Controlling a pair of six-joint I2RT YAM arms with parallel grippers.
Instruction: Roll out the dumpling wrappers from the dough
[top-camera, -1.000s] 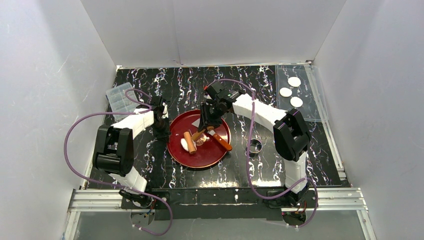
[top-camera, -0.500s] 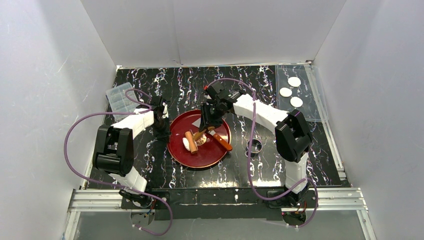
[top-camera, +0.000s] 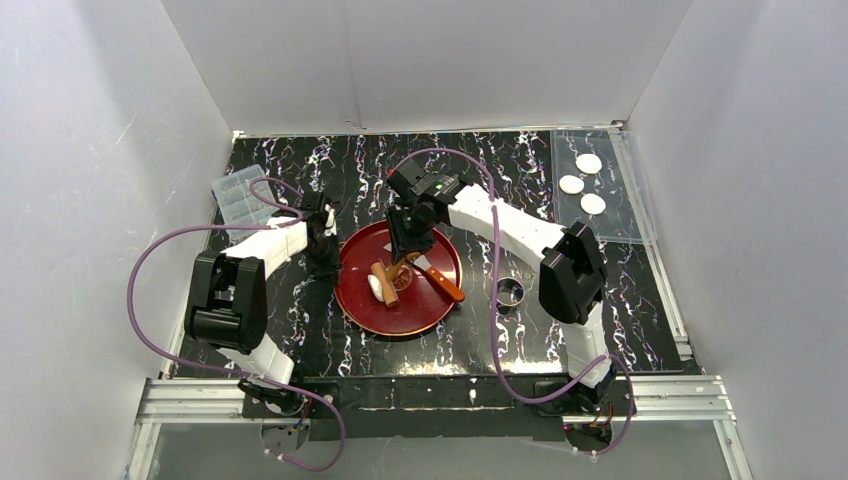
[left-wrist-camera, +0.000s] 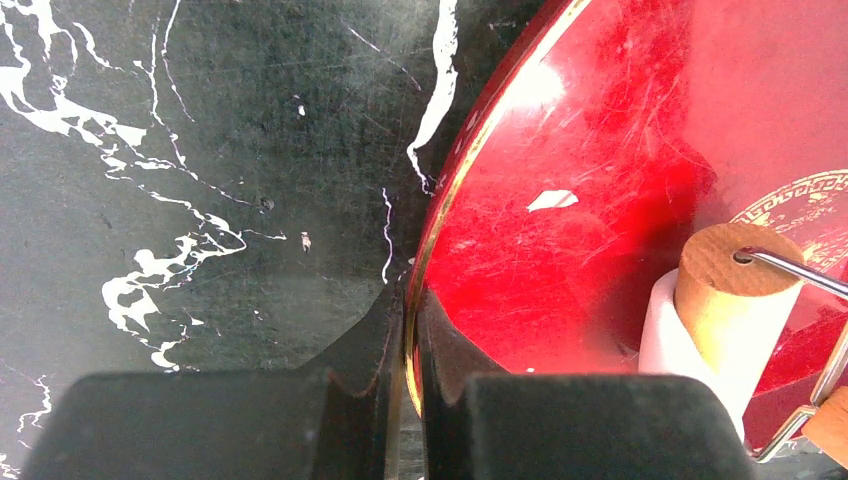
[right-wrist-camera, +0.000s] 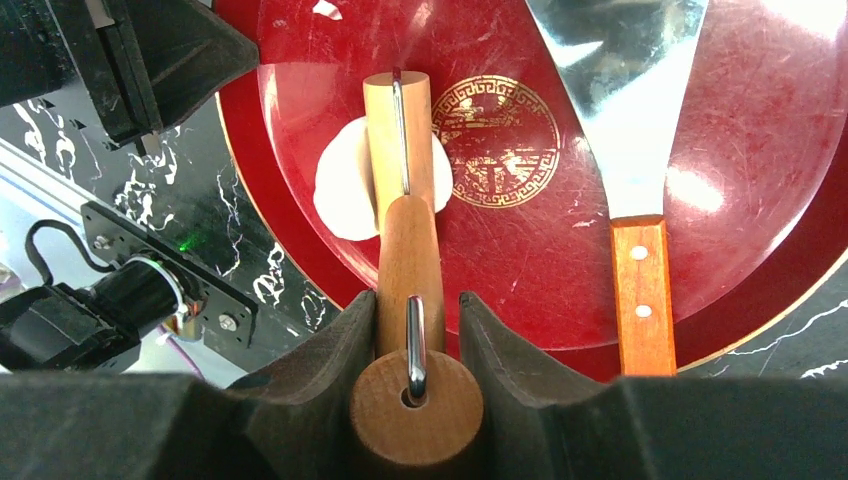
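Note:
The dough (right-wrist-camera: 338, 192) is a flattened white oblong lying on the red plate (right-wrist-camera: 760, 150), under the wooden roller (right-wrist-camera: 398, 130) of a small rolling pin. My right gripper (right-wrist-camera: 416, 300) is shut on that pin's wooden handle (right-wrist-camera: 410, 250). In the top view the right gripper (top-camera: 405, 240) hangs over the plate's far half, with the dough (top-camera: 373, 289) left of centre. My left gripper (left-wrist-camera: 410, 312) is shut on the plate's gold rim (left-wrist-camera: 440, 200) at its left side. Three round dumpling wrappers (top-camera: 571, 184) lie on a clear sheet at the far right.
A metal spatula with a wooden handle (right-wrist-camera: 642, 290) lies on the plate's right half. A small metal ring (top-camera: 511, 293) stands on the black marble table to the right of the plate. A clear plastic box (top-camera: 240, 197) sits at the far left.
The right arm has swung left, turning the rolling pin over the dough. The left gripper has stayed on the plate's rim.

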